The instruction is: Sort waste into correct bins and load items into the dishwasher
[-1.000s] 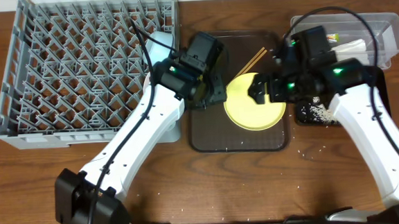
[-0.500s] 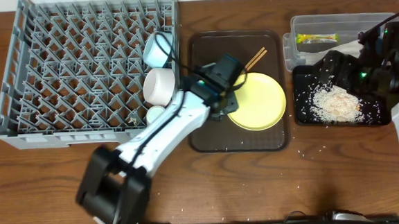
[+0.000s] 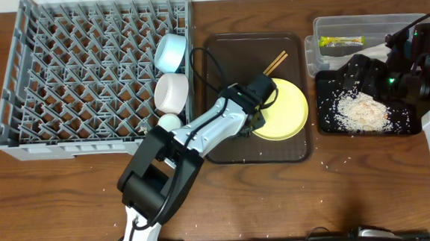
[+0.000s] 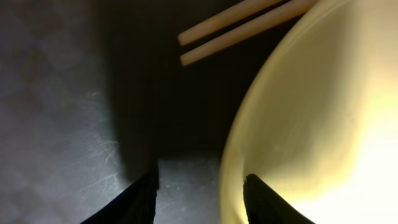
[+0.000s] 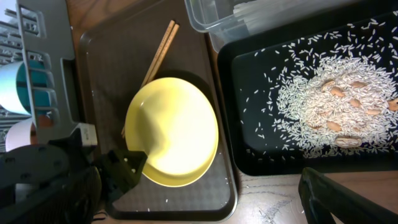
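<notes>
The yellow plate [image 3: 283, 110] lies on the brown serving tray [image 3: 231, 146], with the chopsticks [image 3: 275, 61] at its far edge. My left gripper [image 3: 258, 109] stands open across the plate's left rim. In the left wrist view one finger [image 4: 140, 199] is over the tray and the other [image 4: 267, 202] over the plate [image 4: 323, 112], with a gap at the rim. The dish rack [image 3: 85, 76] holds a light blue bowl [image 3: 170, 52], a white bowl [image 3: 173, 92] and a small cup [image 3: 169, 123]. My right gripper [image 3: 414, 71] hangs open and holds nothing, above the black tray [image 3: 327, 125] of rice scraps [image 3: 364, 111].
The clear tub [image 3: 323, 54] at the back right holds the green-yellow wrapper [image 3: 341, 41] and white paper [image 3: 379, 48]. Loose rice grains dot the table in front of both trays. The left arm stretches from the table's front edge across the serving tray's left side.
The right arm has pulled back from over the plate to the far right. The left gripper has come down over the tray to the plate's left rim.
</notes>
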`<state>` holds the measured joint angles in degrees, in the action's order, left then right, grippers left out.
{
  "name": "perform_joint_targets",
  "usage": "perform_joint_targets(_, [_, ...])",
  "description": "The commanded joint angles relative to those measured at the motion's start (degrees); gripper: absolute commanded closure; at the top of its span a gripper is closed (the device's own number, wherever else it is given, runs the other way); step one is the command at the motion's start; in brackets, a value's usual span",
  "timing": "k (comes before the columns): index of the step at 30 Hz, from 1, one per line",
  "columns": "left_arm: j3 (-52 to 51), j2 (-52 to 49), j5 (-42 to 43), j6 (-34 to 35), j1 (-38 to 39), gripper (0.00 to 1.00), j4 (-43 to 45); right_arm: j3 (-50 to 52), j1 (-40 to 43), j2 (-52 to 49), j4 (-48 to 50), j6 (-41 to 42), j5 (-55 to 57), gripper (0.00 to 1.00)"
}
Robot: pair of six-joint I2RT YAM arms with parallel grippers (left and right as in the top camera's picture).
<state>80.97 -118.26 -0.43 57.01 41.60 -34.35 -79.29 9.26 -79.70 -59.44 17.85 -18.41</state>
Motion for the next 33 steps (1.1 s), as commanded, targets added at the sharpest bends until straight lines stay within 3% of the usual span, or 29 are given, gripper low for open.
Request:
perform_joint_targets(1, [-0.4,-2.7,-1.1,1.2,1.7,0.46,1.1,-0.9,0.5,0.1,-0.2,0.8,-0.2,0.01])
perform_joint_targets(4, [-0.4,-3.3,-1.1,1.2,2.4,0.39,2.2,-0.9,0.5,0.1,-0.2,0.8,-0.2,0.01])
perform_joint_targets(9, [-0.4,-3.5,-1.2,1.1,2.6,0.38,3.6,-0.9,0.5,0.1,-0.2,0.8,-0.2,0.01])
perform_joint_targets(11, [-0.4,-3.5,-1.2,1.1,2.6,0.49,3.7,-0.9,0.5,0.1,-0.2,0.8,-0.2,0.01])
perform_joint_targets(15, [-0.4,-3.6,-1.2,1.1,2.6,0.89,3.4,-0.9,0.5,0.1,-0.2,0.8,-0.2,0.01])
perform_joint_targets(16, [-0.4,-3.6,-1.2,0.9,2.6,0.92,3.2,-0.9,0.5,0.1,-0.2,0.8,-0.2,0.01])
perform_joint_targets(25, [-0.4,-0.1,-1.6,-13.2,1.3,0.93,2.9,-0.9,0.5,0.1,-0.2,0.8,-0.2,0.01])
perform_joint_targets(33, [-0.4,9.6,-12.5,-20.3,1.3,0.93,-0.6,-0.9,0.5,0.1,-0.2,0.8,-0.2,0.01])
